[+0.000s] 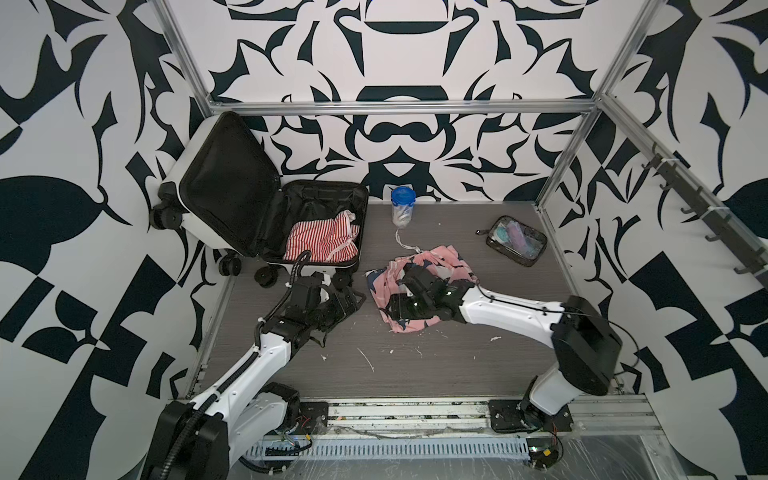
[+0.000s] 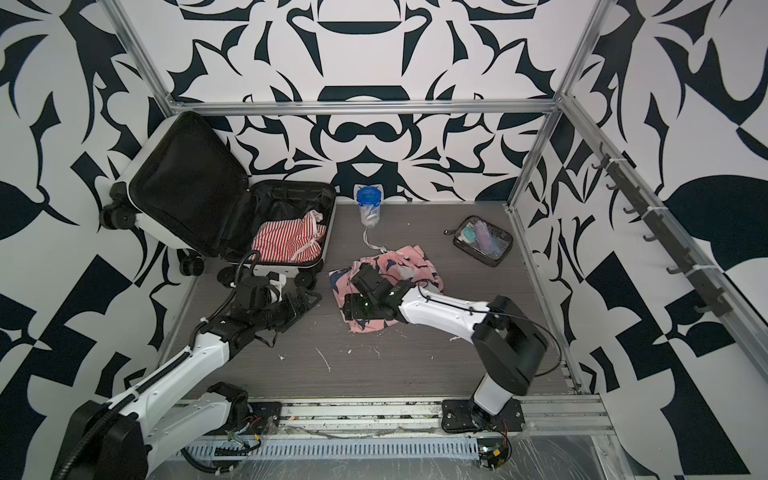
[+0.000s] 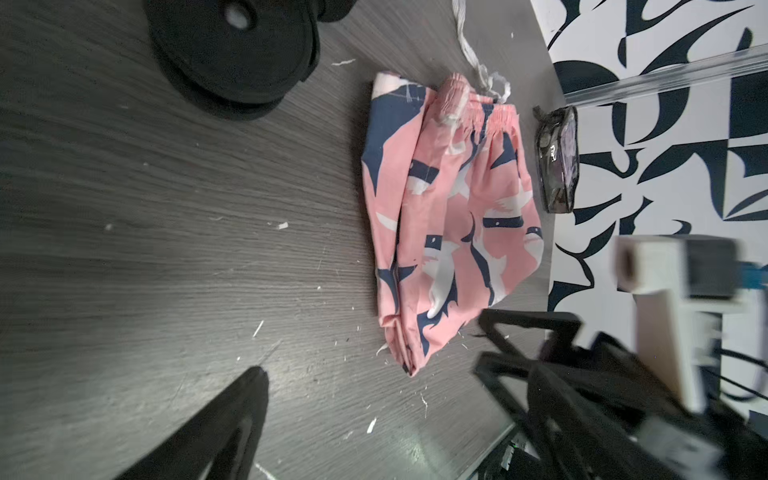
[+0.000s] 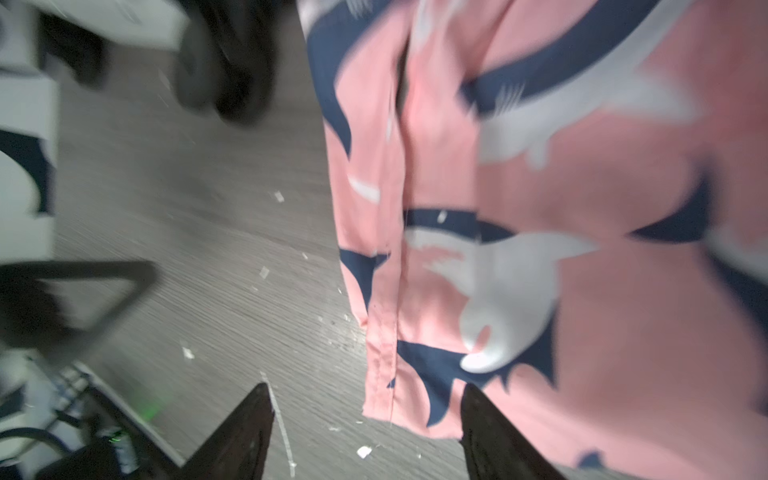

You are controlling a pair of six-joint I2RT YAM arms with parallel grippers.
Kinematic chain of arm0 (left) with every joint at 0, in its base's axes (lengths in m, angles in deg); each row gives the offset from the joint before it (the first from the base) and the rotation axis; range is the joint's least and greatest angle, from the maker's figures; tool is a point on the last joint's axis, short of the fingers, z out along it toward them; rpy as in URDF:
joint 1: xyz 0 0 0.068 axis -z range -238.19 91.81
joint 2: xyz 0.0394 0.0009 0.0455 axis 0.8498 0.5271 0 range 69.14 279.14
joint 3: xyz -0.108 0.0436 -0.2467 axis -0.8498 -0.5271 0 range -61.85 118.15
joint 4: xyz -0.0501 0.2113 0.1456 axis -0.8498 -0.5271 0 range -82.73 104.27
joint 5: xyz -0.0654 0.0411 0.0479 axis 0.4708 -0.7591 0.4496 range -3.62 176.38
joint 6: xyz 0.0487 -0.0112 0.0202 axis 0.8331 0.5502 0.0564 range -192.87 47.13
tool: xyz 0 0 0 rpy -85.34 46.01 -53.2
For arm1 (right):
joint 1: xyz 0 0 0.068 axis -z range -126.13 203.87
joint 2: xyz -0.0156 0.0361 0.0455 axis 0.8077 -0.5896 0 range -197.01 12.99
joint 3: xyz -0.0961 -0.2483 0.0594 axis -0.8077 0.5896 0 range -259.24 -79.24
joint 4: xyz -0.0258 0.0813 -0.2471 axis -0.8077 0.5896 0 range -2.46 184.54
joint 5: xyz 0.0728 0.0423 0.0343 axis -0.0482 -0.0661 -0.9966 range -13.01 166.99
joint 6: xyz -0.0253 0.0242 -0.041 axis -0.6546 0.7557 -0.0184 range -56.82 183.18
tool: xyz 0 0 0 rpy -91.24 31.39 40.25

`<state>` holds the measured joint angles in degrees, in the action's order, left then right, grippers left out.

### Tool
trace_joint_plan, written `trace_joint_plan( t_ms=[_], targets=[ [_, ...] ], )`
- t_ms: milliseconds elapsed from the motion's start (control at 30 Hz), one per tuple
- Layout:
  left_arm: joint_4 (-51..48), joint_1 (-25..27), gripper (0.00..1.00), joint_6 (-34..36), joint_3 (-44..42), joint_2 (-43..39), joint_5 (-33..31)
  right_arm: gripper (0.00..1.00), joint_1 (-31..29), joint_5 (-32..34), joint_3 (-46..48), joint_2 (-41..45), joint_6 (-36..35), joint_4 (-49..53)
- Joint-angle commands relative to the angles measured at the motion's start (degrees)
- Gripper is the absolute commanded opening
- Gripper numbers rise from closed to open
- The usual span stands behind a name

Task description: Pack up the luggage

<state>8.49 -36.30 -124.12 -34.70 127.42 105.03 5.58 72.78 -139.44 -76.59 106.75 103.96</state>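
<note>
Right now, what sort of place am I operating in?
Probably a lab robot cell, not a home: an aluminium frame holds patterned panels, a mounting rail edges the grey table, and the suitcase sits open at its corner.

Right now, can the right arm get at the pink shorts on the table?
Probably yes: the right gripper is open and straddles the hem of the pink shorts, with nothing in between.

Black-white patterned walls; grey woodgrain floor.
</note>
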Motion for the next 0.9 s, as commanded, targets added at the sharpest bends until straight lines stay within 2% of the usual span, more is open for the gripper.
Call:
trace_joint_plan(
  t_ms=[0,67,233,300,433,633,867],
  targets=[
    [2.32,3.03,0.99,-0.4,-0.79,2.41,-1.53,0.75,4.46,3.46,-1.46,6.58,-2.98,5.33],
    [4.04,4.93,0.99,-0.66,-0.95,4.36,-2.8,0.76,9.34,3.83,-0.12,9.16,-4.77,7.77],
    [9.08,8.56,0.99,-2.01,0.05,10.97,-4.08,0.77,24.14,-0.16,4.9,13.42,-9.35,9.8],
    [10.69,9.63,0.99,-2.1,0.94,14.01,-4.39,0.8,29.84,-1.53,5.83,13.6,-11.59,10.43],
    [14.81,10.25,0.99,-3.47,2.13,21.41,-3.82,0.81,36.97,-5.53,6.15,11.0,-14.98,9.5],
    [18.47,11.24,0.99,-4.56,4.24,27.66,-3.97,0.82,42.62,-11.36,5.7,3.62,-16.27,4.89],
    [19.76,11.95,0.99,-4.8,6.49,33.32,-4.87,0.82,43.46,-13.08,2.89,-4.12,-17.62,2.87]
  ],
)
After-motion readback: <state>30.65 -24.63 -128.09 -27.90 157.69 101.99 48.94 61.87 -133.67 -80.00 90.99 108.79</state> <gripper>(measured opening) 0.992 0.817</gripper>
